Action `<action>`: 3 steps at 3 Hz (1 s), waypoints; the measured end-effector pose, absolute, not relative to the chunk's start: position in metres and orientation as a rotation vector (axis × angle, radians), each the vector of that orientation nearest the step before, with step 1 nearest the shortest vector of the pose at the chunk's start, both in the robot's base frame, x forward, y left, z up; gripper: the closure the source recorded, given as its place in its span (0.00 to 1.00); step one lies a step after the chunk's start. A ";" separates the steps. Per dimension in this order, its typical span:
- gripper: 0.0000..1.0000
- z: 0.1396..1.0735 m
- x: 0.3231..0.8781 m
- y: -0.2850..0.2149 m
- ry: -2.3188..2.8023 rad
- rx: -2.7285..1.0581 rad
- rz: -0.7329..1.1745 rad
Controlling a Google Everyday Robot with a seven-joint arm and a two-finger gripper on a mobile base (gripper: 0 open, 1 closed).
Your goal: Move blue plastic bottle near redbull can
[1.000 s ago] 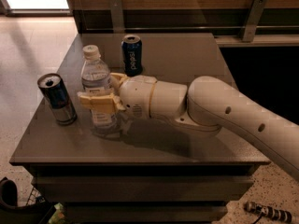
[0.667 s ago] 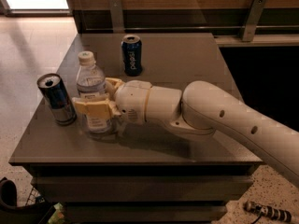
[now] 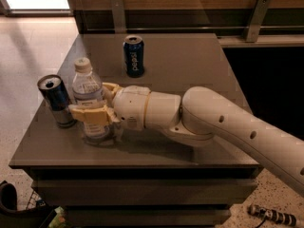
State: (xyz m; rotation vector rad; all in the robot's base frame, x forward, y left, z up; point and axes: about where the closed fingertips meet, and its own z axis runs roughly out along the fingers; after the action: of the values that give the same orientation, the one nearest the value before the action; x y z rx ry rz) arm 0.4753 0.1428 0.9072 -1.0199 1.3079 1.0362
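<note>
The gripper's (image 3: pixel 93 100) tan, blocky fingers (image 3: pixel 89 114) are clamping the blue plastic bottle (image 3: pixel 87 85) around its lower half. One finger is crossing in front of it and the other is reaching behind, so the bottle is sitting squarely between them. It is standing upright over the left front part of the table (image 3: pixel 190 65), clear plastic with a white cap and a pale label. Just to its left the redbull can (image 3: pixel 57 101) is standing, slim and metallic with a shiny top; whether the two are touching cannot be told. Behind the fingers, the smooth, rounded white arm (image 3: pixel 223 122) is stretching in from the right across the matte grey-brown tabletop. A dark blue Pepsi can (image 3: pixel 134 56) is standing well apart, toward the back.
</note>
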 end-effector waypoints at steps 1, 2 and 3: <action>0.44 0.908 0.474 0.145 1.305 -1.024 1.038; 0.20 0.908 0.473 0.146 1.303 -1.027 1.039; 0.00 0.909 0.472 0.148 1.302 -1.030 1.041</action>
State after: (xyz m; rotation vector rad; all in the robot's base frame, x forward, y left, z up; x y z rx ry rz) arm 0.4720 0.1480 0.9088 -1.0304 1.3015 1.0409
